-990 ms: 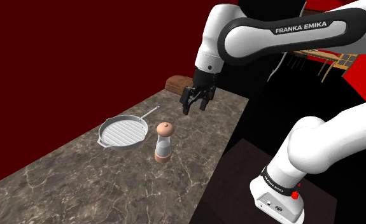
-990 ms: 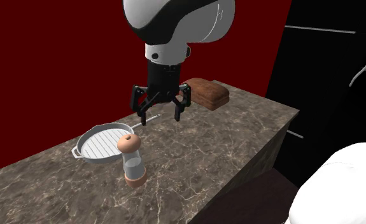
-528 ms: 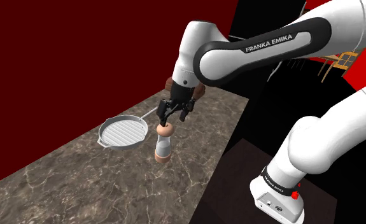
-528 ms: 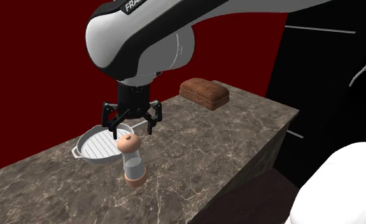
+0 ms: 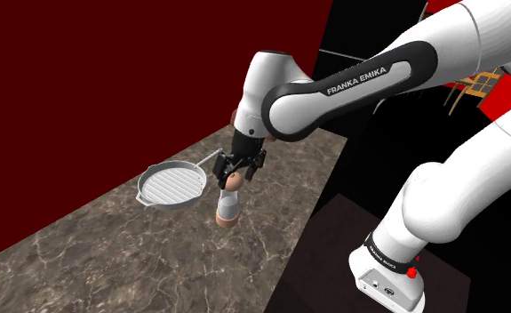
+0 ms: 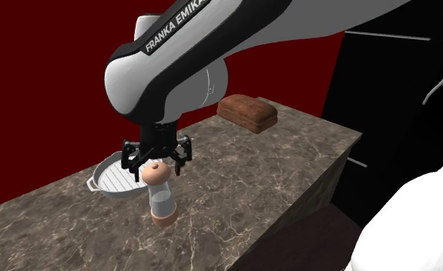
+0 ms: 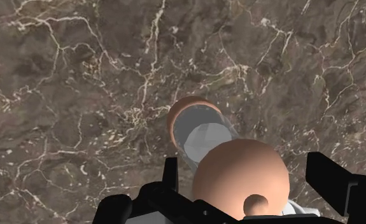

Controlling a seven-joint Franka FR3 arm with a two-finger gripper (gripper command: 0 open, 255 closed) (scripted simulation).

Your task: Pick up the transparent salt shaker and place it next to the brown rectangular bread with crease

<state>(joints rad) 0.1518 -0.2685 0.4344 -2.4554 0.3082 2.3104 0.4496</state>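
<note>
The claw (image 5: 235, 172) is wide open and holds nothing. It points down at the marble-patterned countertop (image 5: 111, 240), with the white arm rising behind it. The salt shaker (image 5: 227, 207) stands upright on the countertop directly beneath the claw. It has a clear body between a rounded tan cap (image 7: 239, 173) and a tan base. In the wrist view the two black fingers (image 7: 331, 184) stand on either side of the cap, with a gap visible between the cap and each finger. In the second exterior view the fingertips of the claw (image 6: 156, 165) are level with the top of the cap, and the clear body of the shaker (image 6: 162, 202) lies below them. A ridged grey grill pan (image 5: 171, 186) rests on the countertop just beside the claw, on the side away from the stand. The brown bread (image 6: 247, 112) lies well apart from the claw, at the far end of the countertop, near the dark red wall (image 6: 50, 85).
</note>
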